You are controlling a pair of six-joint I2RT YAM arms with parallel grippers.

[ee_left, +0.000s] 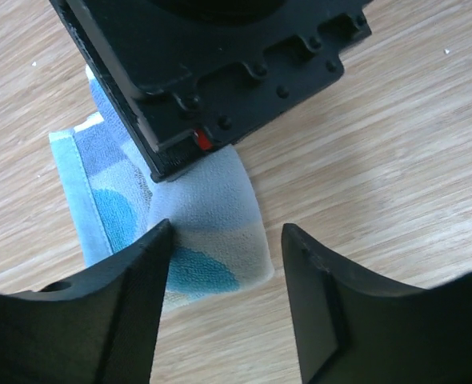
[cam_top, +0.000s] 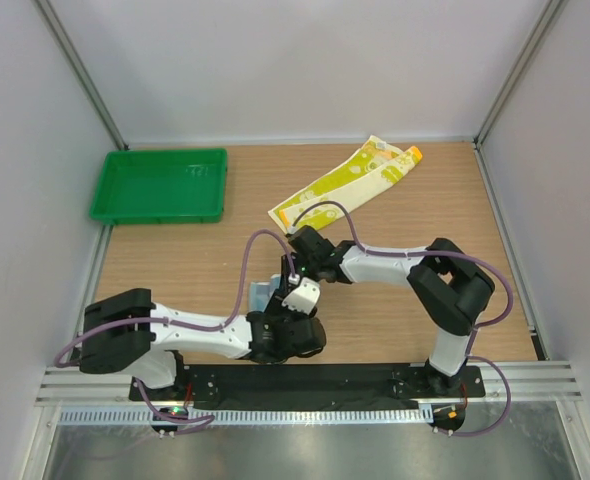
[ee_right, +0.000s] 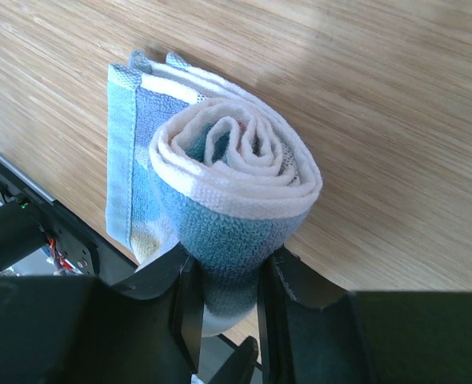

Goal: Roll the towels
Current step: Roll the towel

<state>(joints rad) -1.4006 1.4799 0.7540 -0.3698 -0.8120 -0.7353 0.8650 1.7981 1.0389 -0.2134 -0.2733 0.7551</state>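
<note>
Pinching the light blue and white patterned towel (ee_right: 228, 184) low on its roll, the right arm's jaws press in from both sides just under the spiral end, at the centre of the right wrist view. Part of the cloth is not wound up: a flat tail lies on the pale wooden worktop (cam_top: 175, 260), at centre left of the left wrist view. The left arm's jaws stand spread above it, one tip over the tail's edge, the other over bare wood, gripping nothing. The long yellow-green and white towel with an orange edge (cam_top: 345, 185) lies flat and unrolled at upper centre right of the top view, well apart from the green plastic tray (cam_top: 158, 153) at upper left. Both cloths look light, soft and limp. The roll would likely slacken if released, so hold it across its full thickness and take the tail by its hem.
</note>
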